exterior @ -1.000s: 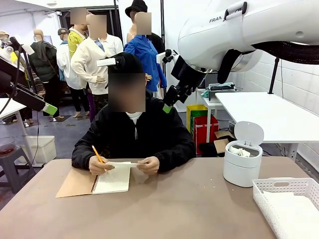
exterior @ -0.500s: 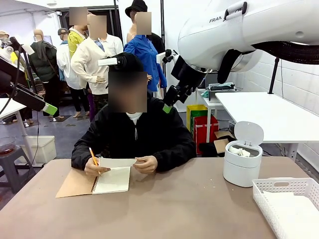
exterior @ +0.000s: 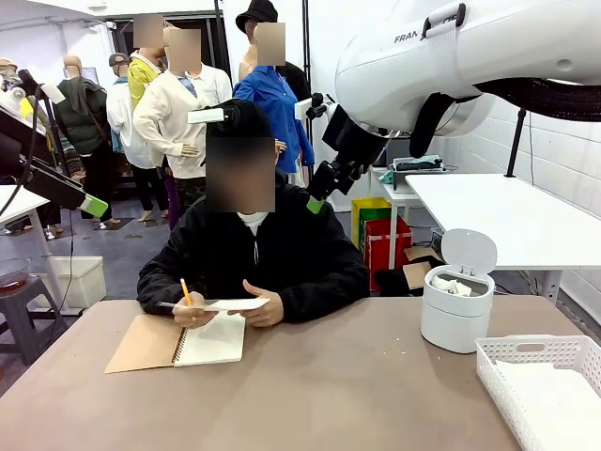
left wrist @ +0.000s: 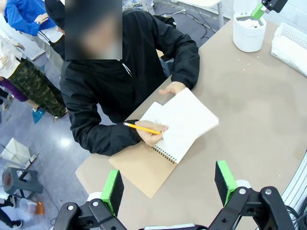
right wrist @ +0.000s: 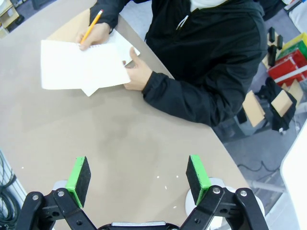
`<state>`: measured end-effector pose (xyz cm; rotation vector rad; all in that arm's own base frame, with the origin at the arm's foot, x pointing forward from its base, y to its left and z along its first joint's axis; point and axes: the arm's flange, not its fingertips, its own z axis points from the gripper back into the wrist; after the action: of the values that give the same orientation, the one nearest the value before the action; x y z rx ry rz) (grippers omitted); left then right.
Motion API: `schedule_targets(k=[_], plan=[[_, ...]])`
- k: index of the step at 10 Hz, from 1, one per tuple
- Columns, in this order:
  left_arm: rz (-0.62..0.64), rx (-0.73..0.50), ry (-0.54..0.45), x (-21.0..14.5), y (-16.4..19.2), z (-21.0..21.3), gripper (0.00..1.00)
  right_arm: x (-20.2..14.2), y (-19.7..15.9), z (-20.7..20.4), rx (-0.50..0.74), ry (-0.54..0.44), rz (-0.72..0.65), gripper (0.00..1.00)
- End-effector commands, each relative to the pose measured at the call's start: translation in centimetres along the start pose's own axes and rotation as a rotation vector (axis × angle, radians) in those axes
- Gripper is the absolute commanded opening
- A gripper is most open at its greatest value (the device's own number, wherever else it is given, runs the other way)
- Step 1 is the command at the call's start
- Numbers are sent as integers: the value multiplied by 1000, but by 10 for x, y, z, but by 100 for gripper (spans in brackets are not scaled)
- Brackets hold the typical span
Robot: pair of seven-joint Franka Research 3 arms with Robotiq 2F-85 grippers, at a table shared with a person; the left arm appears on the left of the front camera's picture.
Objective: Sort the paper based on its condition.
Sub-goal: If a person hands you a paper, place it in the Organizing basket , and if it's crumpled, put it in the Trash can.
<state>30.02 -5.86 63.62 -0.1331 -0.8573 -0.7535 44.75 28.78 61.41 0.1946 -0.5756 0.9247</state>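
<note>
Paper [exterior: 230,303]: one flat sheet, held level just above the notebook [exterior: 150,345] between the person's pencil hand [exterior: 192,315] and other hand [exterior: 258,313], left of the table's middle. We see its long axis running across the table, parallel to the near edge. The left gripper [left wrist: 168,181] and right gripper [right wrist: 138,175] hang well above it, pads spread, empty. We judge the left arm nearer. From the front the sheet is edge-on, fingers cover part of it, and the basket [exterior: 540,349] is cut off.
</note>
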Motion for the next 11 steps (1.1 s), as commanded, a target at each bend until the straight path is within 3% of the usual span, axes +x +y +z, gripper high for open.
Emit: schedule_targets(k=[1,11], plan=[[1,5,3,0,0,0,100,0,0,0,0,-1,0,100],[1,5,3,0,0,0,100,0,0,0,0,-1,0,100]])
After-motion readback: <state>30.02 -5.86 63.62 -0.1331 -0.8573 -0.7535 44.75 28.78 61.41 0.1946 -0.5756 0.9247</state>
